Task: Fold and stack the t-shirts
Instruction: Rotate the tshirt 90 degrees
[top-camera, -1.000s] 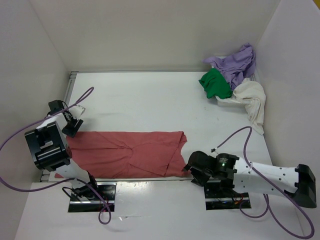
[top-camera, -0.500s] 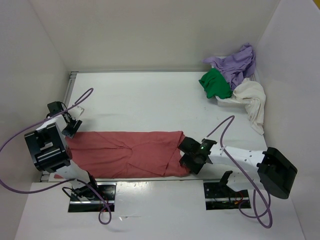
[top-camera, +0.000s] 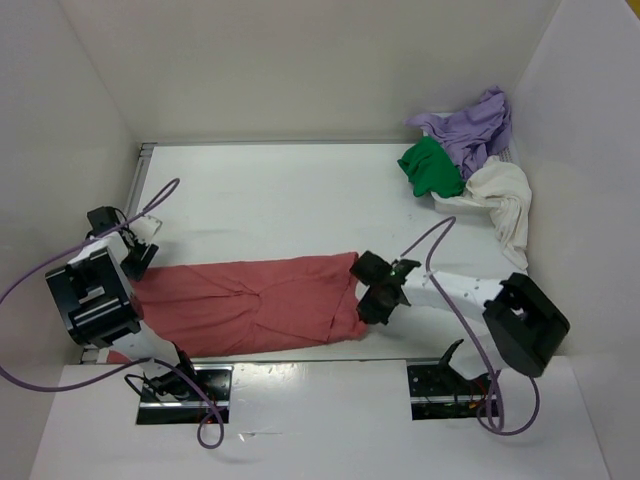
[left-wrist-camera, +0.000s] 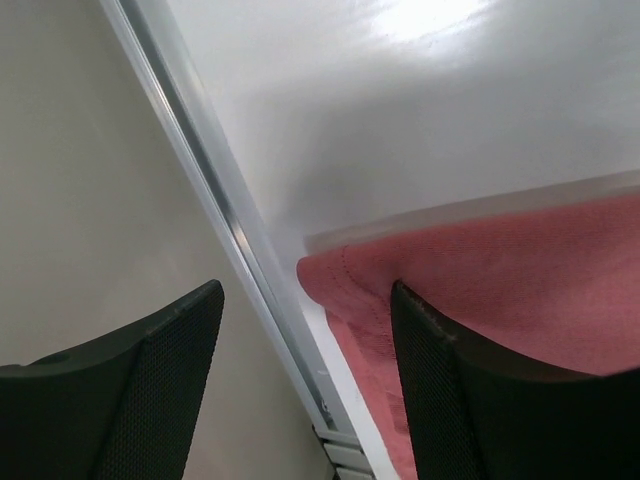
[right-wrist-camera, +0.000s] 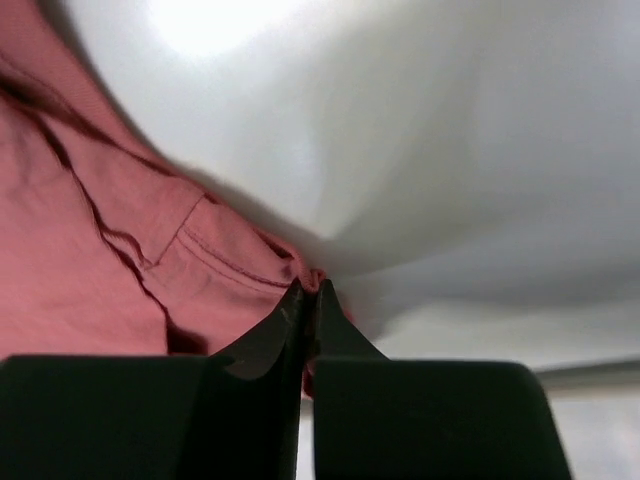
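The salmon-red t-shirt (top-camera: 250, 305) lies spread along the near edge of the table. My right gripper (top-camera: 365, 290) is at its right edge, shut on a pinched fold of red hem (right-wrist-camera: 318, 278). My left gripper (top-camera: 135, 255) hovers open over the shirt's left end, one finger (left-wrist-camera: 480, 400) above the red cloth (left-wrist-camera: 520, 280) and the other finger (left-wrist-camera: 150, 380) past the table's rail. The lavender-purple t-shirt (top-camera: 470, 125), the bright green t-shirt (top-camera: 430, 168) and the cream-white t-shirt (top-camera: 505, 200) are heaped at the back right.
A white basket (top-camera: 450, 203) shows under the heap of shirts in the back right corner. A metal rail (left-wrist-camera: 230, 240) runs along the table's left edge, close to the side wall (top-camera: 60, 150). Cables loop beside both arms.
My right arm moved a little way and down at the red shirt's right edge and its jaws went from open to shut on the hem. The shirt's right end bunched up slightly. The left gripper barely moved.
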